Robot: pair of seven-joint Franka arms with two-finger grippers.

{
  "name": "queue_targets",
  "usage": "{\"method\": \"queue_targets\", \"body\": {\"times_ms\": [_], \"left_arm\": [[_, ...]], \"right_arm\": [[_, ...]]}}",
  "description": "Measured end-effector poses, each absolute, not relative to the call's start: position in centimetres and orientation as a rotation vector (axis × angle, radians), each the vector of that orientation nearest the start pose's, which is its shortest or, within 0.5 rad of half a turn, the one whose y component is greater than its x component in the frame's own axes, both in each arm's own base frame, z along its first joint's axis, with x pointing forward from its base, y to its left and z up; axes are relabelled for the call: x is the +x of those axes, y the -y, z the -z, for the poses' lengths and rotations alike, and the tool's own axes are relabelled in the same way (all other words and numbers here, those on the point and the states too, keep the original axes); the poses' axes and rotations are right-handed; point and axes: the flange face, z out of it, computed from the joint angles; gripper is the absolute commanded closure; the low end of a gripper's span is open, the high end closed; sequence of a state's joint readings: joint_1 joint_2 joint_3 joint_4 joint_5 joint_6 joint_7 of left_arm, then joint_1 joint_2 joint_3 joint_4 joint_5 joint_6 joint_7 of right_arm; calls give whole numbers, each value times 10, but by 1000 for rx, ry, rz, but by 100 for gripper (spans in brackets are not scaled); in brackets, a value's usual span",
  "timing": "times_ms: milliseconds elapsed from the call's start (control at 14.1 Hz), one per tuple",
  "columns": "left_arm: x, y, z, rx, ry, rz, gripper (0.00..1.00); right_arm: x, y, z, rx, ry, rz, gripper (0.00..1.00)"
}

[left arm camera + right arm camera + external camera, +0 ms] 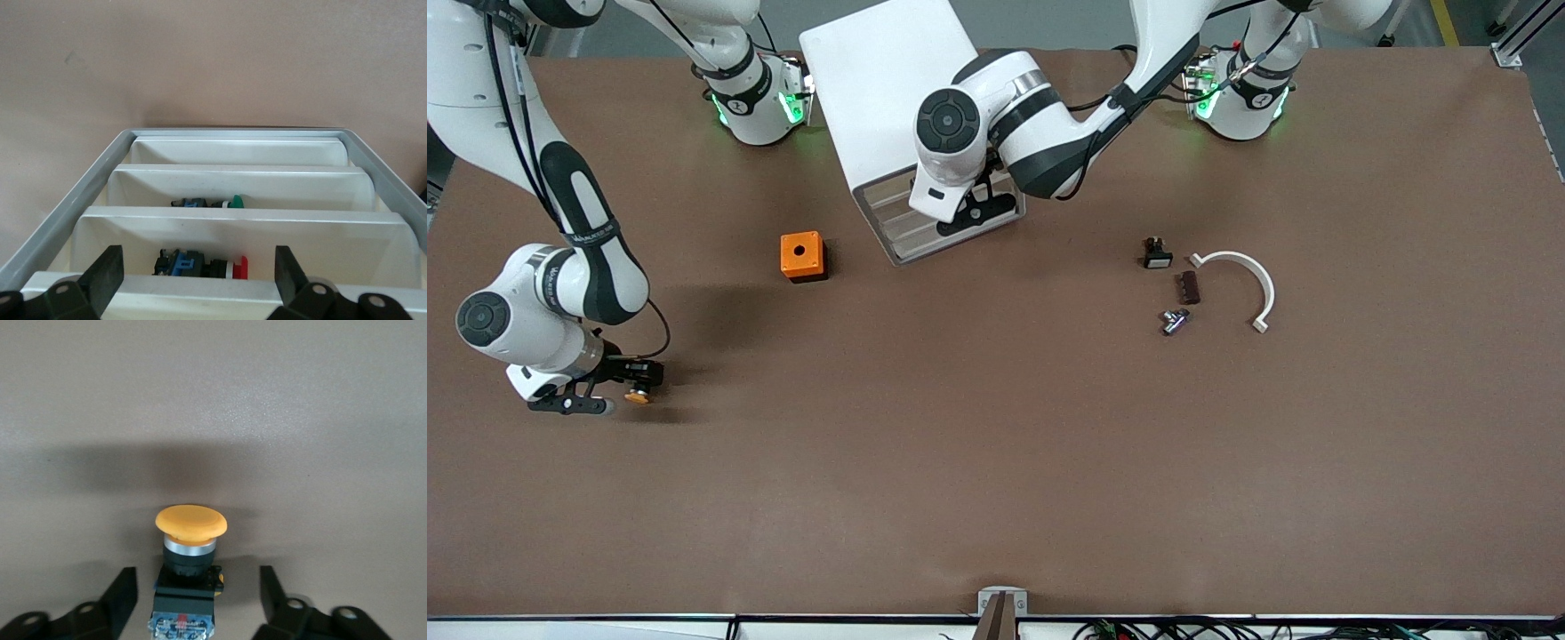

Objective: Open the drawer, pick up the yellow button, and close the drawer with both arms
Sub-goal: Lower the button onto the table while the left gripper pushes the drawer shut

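While I watch the front view as a clock face, the right end effector (pixel 624 391) (pixel 199 587) sits low at about 8 o'clock, toward the right arm's end of the tabletop (pixel 996 462). Its fingers (pixel 120 593) are apart. The button (pixel 638 396) (pixel 190 547) is on the tabletop between them, with a gap on each side, so I read it as not gripped. Its orange-yellow cap points away from the wrist.

The left end effector (pixel 978 213) (pixel 199 260) is at 12 o'clock, over the front of the white cabinet (pixel 880 80), fingers apart. In the left wrist view they are over the inner dividers of the open drawer. I can't tell if that drawer is fully open. Two of its compartments show parts inside: a red-capped one (pixel 203 265) and a green-capped one (pixel 207 202).

The orange box (pixel 802 255) sits at 8 o'clock from the cabinet front. Near 3 o'clock is a cluster, close but apart: a small black part (pixel 1157 253), a brown block (pixel 1189 286), a metal fitting (pixel 1175 321) and a white curved clip (pixel 1240 276).
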State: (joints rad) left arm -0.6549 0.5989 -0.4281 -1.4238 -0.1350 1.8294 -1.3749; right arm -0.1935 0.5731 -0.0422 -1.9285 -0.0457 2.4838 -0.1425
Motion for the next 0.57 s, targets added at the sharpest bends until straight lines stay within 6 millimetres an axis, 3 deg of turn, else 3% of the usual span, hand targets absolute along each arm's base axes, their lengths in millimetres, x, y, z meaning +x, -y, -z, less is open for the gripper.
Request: {"method": "queue_targets", "body": {"times_ms": [142, 283, 425, 567], "left_arm": [[363, 591, -366, -3013, 596, -613, 0], [374, 584, -372, -3018, 639, -600, 0], [417, 553, -383, -3020, 752, -540, 0], [487, 491, -394, -3001, 908, -410, 0]], "right_arm": [[611, 142, -197, -3178, -76, -99, 0], [616, 140, -222, -3167, -72, -159, 0], [618, 135, -256, -3161, -79, -191, 0], [618, 123, -297, -3153, -79, -206, 0]]}}
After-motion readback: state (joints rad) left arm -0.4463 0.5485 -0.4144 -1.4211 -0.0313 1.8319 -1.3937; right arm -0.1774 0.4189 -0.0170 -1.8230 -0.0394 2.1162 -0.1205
